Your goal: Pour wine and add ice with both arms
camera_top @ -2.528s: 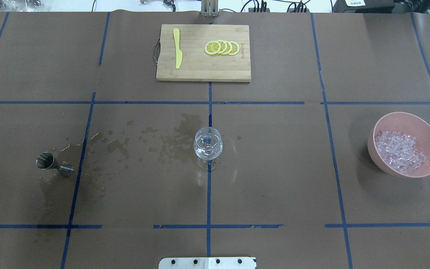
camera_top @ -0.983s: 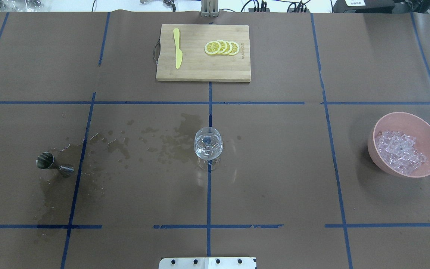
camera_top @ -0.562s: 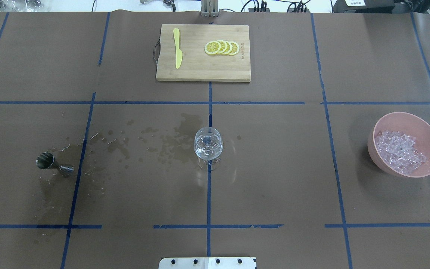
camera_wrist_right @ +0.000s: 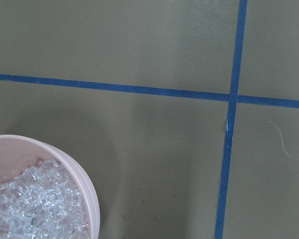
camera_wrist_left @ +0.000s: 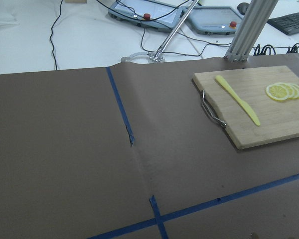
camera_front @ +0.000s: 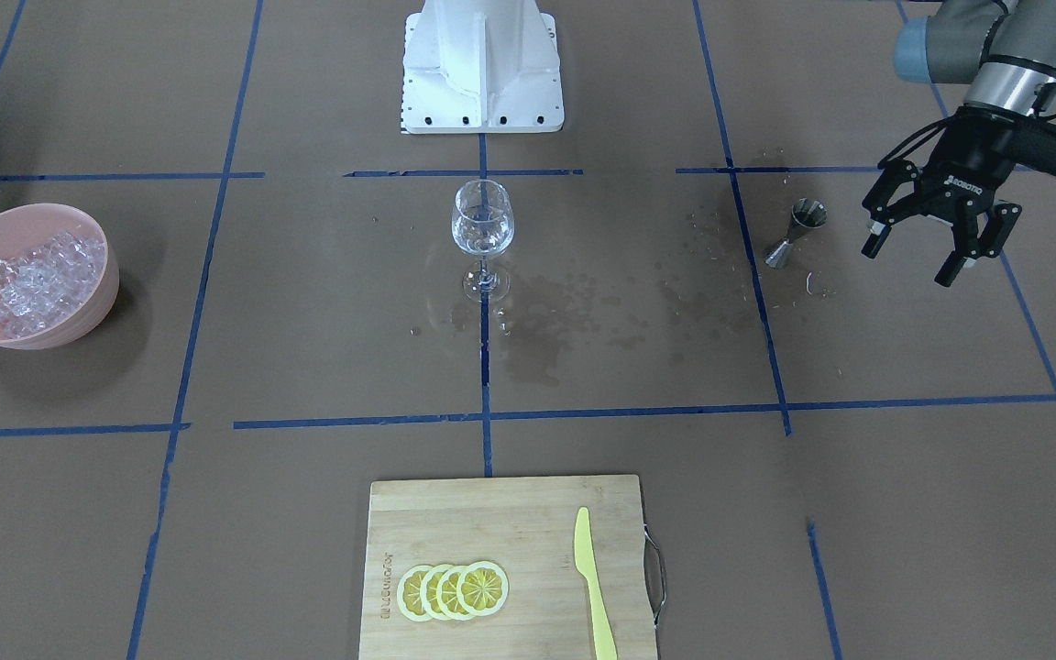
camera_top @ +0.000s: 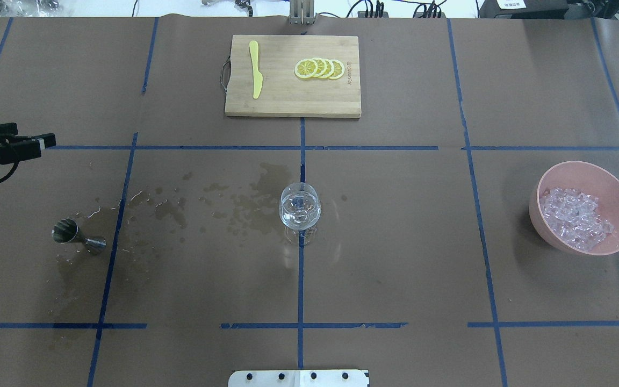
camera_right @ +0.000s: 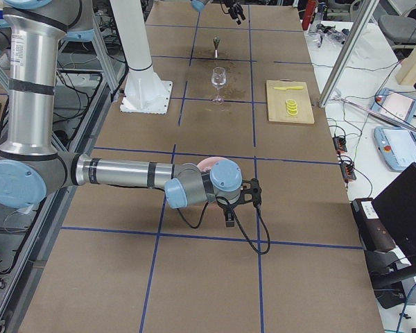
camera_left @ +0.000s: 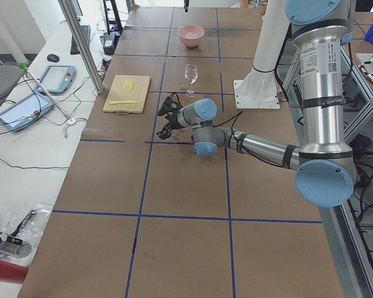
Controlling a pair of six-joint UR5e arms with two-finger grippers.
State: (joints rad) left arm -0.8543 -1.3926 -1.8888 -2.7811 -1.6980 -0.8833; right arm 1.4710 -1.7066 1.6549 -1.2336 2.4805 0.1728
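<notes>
A wine glass (camera_top: pixel 300 209) stands upright at the table's middle with a little clear wine in its bowl; it also shows in the front view (camera_front: pixel 482 220). Small clear ice cubes (camera_top: pixel 575 217) fill a pink bowl (camera_top: pixel 543 228) at the right. A steel jigger (camera_top: pixel 76 236) stands upright at the left. My left gripper (camera_front: pixel 909 260) is open and empty, above the table, left of and beyond the jigger (camera_front: pixel 794 234). It just shows at the overhead view's left edge (camera_top: pixel 35 141). My right gripper (camera_right: pixel 239 201) hangs beside the bowl, open.
A wooden cutting board (camera_top: pixel 288 102) with several lemon slices (camera_top: pixel 320 69) and a yellow knife (camera_top: pixel 256 70) lies at the far middle. Dark wet stains (camera_top: pixel 245 204) spread between jigger and glass. The white pedestal (camera_front: pixel 482 64) stands at the near edge.
My left gripper has come into the overhead view from the left edge; before, no arm showed there. The glass, jigger and bowl have not moved.
</notes>
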